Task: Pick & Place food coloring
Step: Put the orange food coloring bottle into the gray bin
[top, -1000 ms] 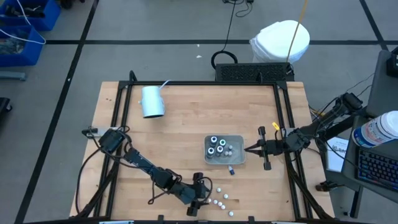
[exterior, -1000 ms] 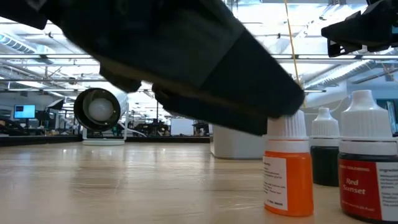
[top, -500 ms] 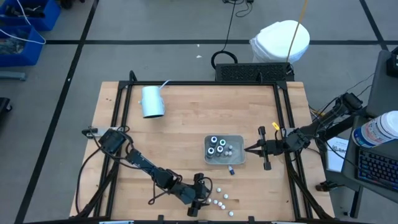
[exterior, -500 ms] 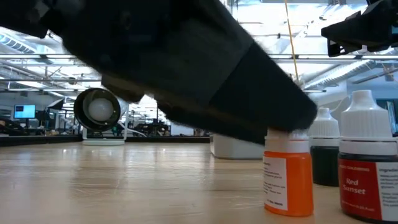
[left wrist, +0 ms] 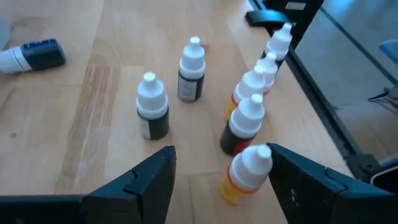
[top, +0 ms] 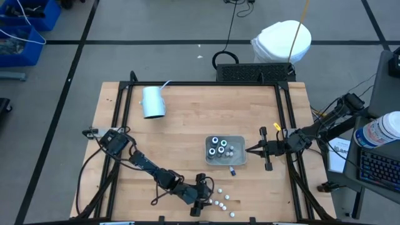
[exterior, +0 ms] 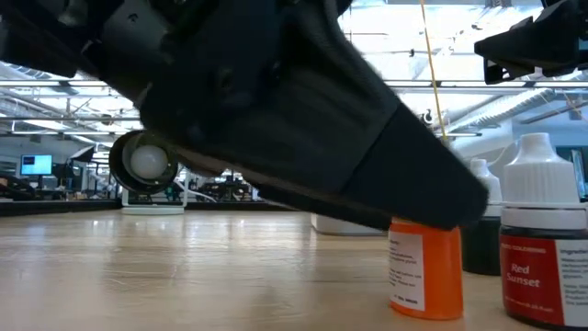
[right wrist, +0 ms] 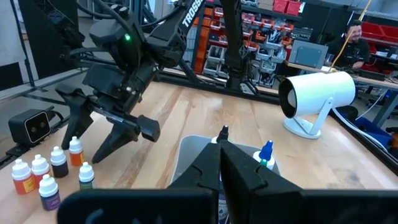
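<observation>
Nearest the front edge of the surface (top: pixel 181 137), our left gripper (left wrist: pixel 221 177) hangs with its jaws spread over a cluster of food coloring bottles, straddling an orange bottle (left wrist: pixel 244 174) without touching it yet. A dark-red bottle (left wrist: pixel 242 124) stands just behind, so we judge a finger could clip it and topple the tight row. Farther back, one blue bottle (top: pixel 232 170) lies beside the grey tray (top: pixel 239 159), which already holds jars (top: pixel 215 145). Our right gripper (top: pixel 248 150) waits clenched and empty at the tray's far side. A pale lamp (top: pixel 152 102) lies well apart.
</observation>
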Tool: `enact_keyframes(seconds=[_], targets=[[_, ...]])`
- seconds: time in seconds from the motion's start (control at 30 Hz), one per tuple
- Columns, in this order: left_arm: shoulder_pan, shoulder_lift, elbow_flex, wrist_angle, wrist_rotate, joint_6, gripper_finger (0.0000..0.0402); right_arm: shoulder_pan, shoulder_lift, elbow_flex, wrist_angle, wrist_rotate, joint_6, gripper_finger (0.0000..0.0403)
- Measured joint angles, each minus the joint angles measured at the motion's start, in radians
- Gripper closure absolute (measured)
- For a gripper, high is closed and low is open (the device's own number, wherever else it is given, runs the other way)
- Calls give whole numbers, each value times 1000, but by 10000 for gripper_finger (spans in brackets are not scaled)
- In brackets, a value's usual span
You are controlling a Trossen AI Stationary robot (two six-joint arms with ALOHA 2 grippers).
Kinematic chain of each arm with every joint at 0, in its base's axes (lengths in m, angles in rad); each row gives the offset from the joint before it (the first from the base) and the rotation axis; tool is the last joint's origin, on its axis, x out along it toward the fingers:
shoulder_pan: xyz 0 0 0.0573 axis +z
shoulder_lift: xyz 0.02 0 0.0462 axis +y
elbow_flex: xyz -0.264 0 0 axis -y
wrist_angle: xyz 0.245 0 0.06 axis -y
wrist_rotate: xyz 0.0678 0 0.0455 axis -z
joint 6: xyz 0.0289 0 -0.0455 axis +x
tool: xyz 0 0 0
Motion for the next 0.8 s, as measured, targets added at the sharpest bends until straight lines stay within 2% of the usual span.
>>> enact_keyframes(seconds=[0.37, 0.57, 0.8], targets=[[0, 1, 0, -10, 19, 0, 258, 0, 0, 0, -1, 0, 0, 399], [0, 1, 0, -6, 38, 6, 327, 0, 0, 0, -1, 0, 0, 399], [0, -35, 8, -44, 117, -12, 329, 0, 0, 0, -1, 0, 0, 399]])
